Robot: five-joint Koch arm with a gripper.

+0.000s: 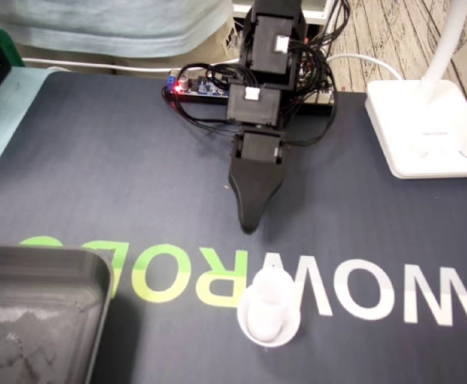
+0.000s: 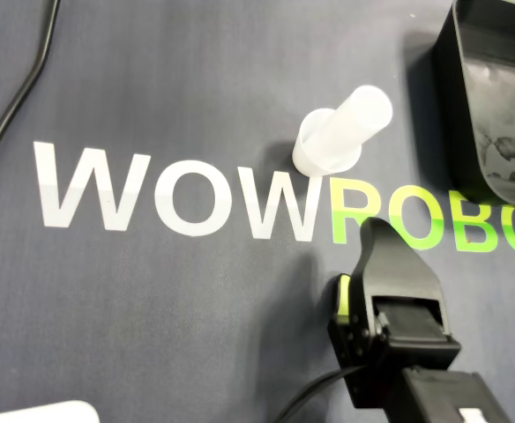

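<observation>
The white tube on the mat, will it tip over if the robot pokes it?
Probably, if poked high up: the white tube stands upright on a small flared base. It looks like thin, see-through plastic, so it is likely light and easy to slide on the mat. Once down, its round body would probably roll.

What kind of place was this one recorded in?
Probably a hobbyist's desk: a dark mat printed WOWROBO, a bare blue controller board behind the arm, and a white desk-lamp base.
</observation>
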